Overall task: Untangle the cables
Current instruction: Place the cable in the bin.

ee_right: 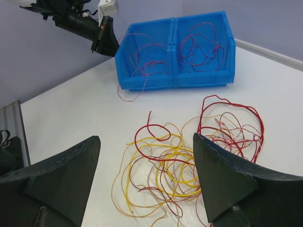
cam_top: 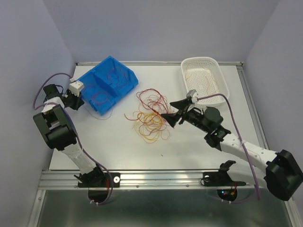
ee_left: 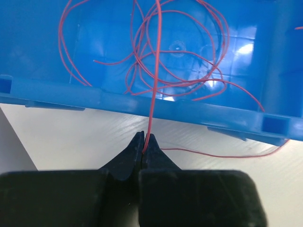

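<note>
Right, the left hand (ee_left: pixel 143 142) is pinched fully shut on a single red strand (ee_left: pixel 154 71), tips together just outside the near wall of the blue bin (ee_left: pixel 142 106). From the pinch the strand climbs straight over that wall and joins the loose red loops lying inside the compartment. Another length of red trails out onto the table (cam_top: pixel 189 151) just beside the hand.

Over in the middle of the table sits the rest of the cables (cam_top: pixel 149 116), red and yellow-orange loops knotted together in one heap. The right hand (ee_right: pixel 147 142) hangs above that heap with its jaws spread wide, holding nothing. Beyond it, at the far right of the table, stands the white basket (cam_top: pixel 201 60).

So the job looks partly done: some red is in the bin, plenty is left tangled. The step in hand, I'd say, is getting this one strand wholly into its compartment. To do it well, the left hand wants to rise clear of the wall before moving inward, so the wire does not drag on the rim or hook the loops already there and pull them back out. Slow travel suits a wire this springy. Release only once the tail is over the compartment, not the table.
</note>
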